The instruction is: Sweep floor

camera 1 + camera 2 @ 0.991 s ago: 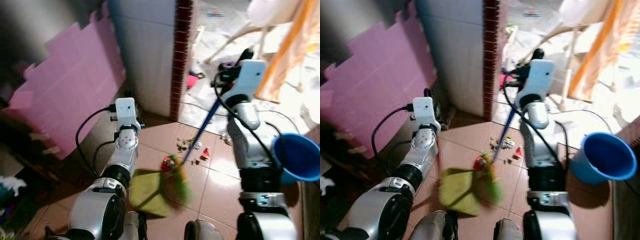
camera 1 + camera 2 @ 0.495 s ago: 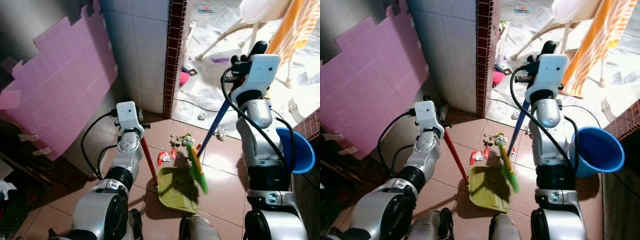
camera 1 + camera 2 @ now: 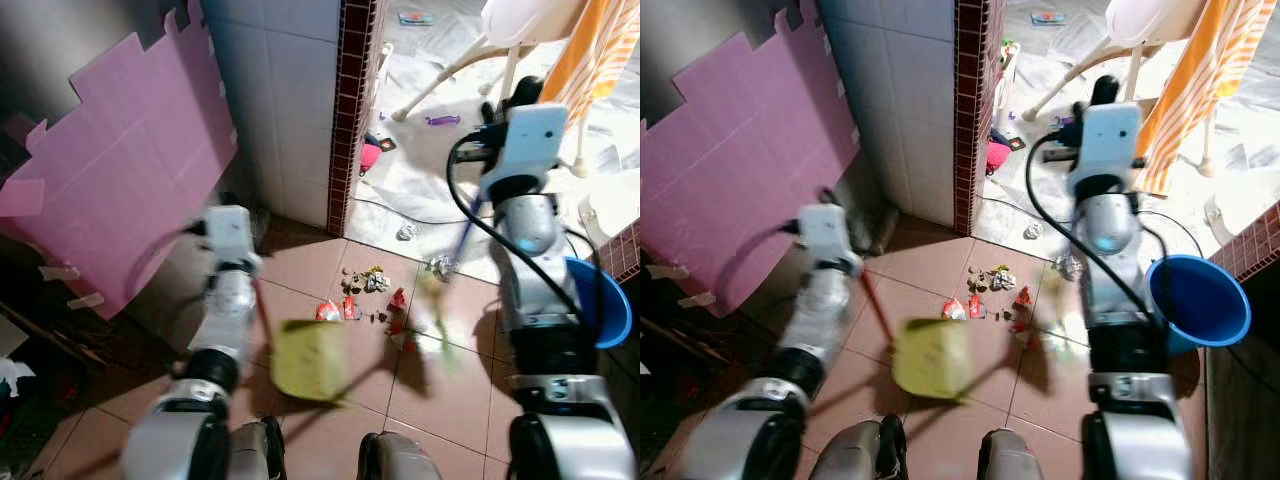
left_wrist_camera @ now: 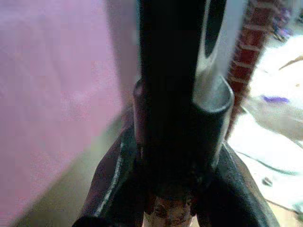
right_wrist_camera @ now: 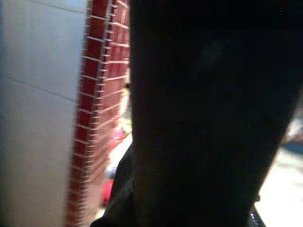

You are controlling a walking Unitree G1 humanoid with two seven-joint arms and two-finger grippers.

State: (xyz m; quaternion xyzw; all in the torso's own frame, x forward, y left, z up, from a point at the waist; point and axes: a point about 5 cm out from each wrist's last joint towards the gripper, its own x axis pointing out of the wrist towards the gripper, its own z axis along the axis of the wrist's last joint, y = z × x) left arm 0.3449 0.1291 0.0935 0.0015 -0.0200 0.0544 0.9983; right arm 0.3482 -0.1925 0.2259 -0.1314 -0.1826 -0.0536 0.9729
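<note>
The red-handled yellow-green plastic dustpan (image 3: 932, 358) is held by the left end effector (image 4: 177, 156), whose fingers are closed around the handle; the pan, blurred, is seen on the terracotta tiled floor (image 3: 970, 420) below it. The blue-handled broom (image 3: 462, 235) runs down from the right end effector (image 3: 525, 95); its finger state cannot be told. Small mixed litter (image 3: 990, 295) lies between pan and broom. A blue plastic bucket (image 3: 1198, 300) stands beside the right arm.
</note>
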